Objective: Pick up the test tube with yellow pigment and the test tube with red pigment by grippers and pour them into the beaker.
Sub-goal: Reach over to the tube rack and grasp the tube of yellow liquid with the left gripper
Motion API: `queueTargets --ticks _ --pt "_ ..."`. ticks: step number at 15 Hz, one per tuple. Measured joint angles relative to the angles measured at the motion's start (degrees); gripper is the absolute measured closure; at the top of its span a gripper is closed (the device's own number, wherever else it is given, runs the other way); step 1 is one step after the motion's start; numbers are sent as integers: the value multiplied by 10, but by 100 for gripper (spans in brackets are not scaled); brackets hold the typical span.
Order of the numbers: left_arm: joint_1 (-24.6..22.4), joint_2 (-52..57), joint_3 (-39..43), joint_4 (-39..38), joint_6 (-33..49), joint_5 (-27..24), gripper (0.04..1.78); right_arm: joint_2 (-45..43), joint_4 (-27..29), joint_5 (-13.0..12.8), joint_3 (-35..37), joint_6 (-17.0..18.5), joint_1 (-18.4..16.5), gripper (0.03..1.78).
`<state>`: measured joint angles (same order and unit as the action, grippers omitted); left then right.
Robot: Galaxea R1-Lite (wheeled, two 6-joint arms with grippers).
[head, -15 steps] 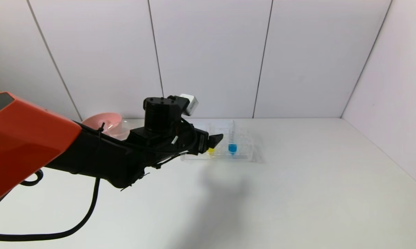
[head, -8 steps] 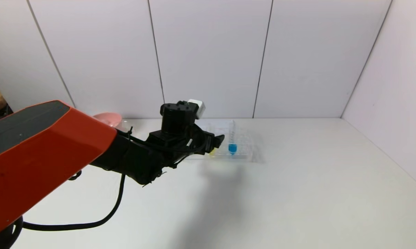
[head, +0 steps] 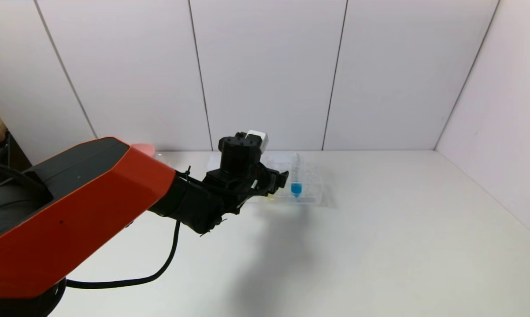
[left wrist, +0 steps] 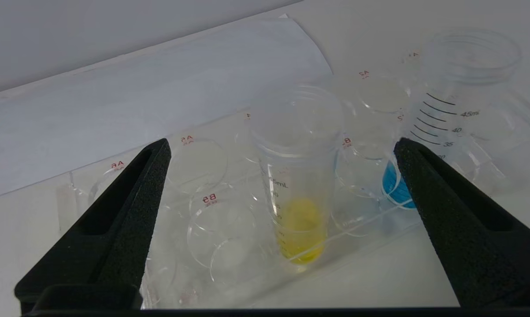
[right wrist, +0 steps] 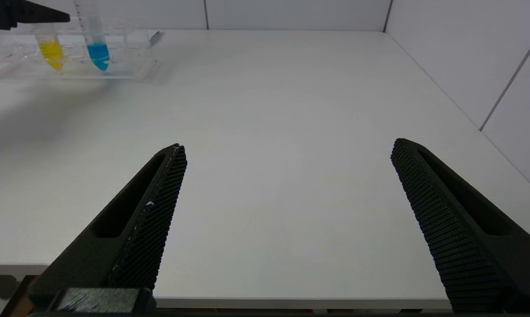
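Slender clear test tube with yellow pigment upright in transparent rack on white desk; likely light, slick, fragile. Best taken at bare upper wall. Left gripper spread wide around it, untouching. Right gripper apart, parked well away.

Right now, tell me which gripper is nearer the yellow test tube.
Left. The left gripper is open with the yellow test tube between its fingers, untouched. The right gripper hangs open far off at the table's near edge.

clear tube rack on white table, blue-liquid tube upright, pink bowl
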<state>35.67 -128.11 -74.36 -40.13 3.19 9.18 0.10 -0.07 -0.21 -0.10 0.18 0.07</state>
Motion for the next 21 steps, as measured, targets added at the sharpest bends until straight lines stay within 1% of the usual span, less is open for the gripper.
queueTargets --ticks 2,5,8,15,21 --pt "0 -7 -8 -1 1 3 5 0 0 0 0 0 0 11" --pt "-1 -14 -15 -7 0 21 5 0 0 0 0 0 0 11" --pt "-1 -20 -15 -40 1 34 5 0 0 0 0 0 0 11" --pt "3 -37 -10 -53 16 53 5 0 0 0 0 0 0 11" --pt "5 -44 -11 -86 16 69 5 0 0 0 0 0 0 11"
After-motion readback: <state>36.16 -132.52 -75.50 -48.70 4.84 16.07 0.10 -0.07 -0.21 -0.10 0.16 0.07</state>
